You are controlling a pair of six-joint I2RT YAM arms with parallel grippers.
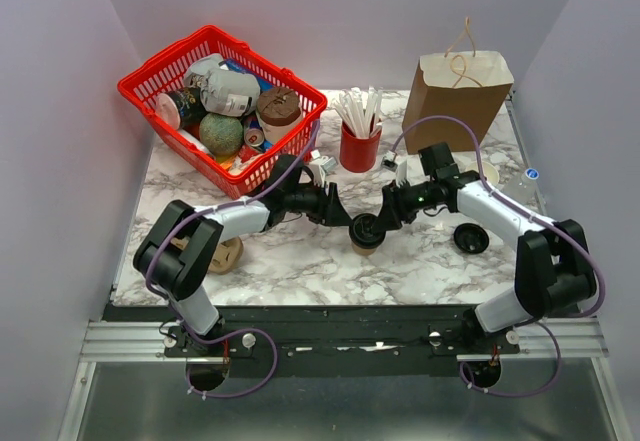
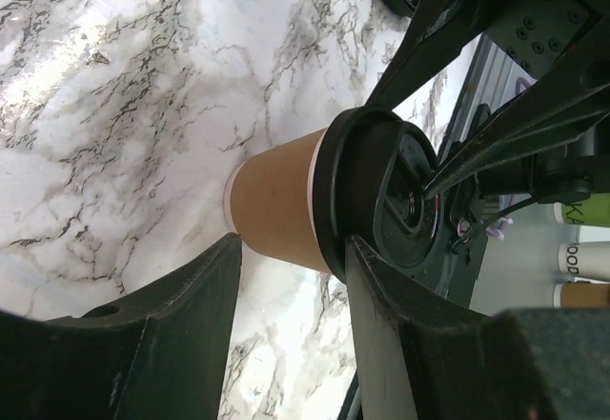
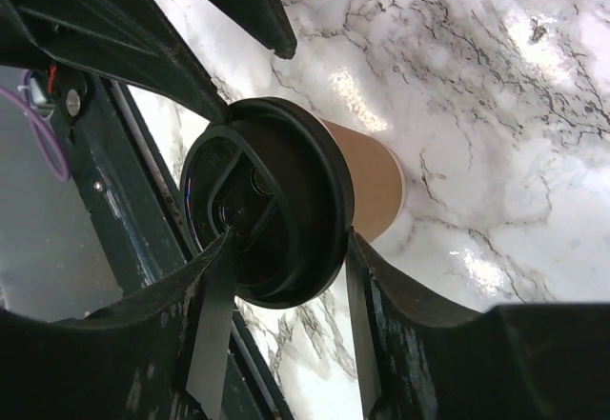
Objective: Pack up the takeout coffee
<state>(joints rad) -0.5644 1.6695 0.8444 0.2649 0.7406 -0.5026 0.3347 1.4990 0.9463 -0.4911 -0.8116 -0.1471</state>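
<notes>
Takeout coffee stood on the table, left hand (image 2: 291,246) at its lid's edge, right hand (image 3: 286,249) pinching its lid (image 3: 276,182), seemingly securing it; needed lifting into paper bag (image 1: 455,96).

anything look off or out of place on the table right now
No spill or damage shows. The takeout coffee stands upright with its lid seated. One oddity: a loose black lid lies on the marble table to the coffee's right, on no cup.
</notes>
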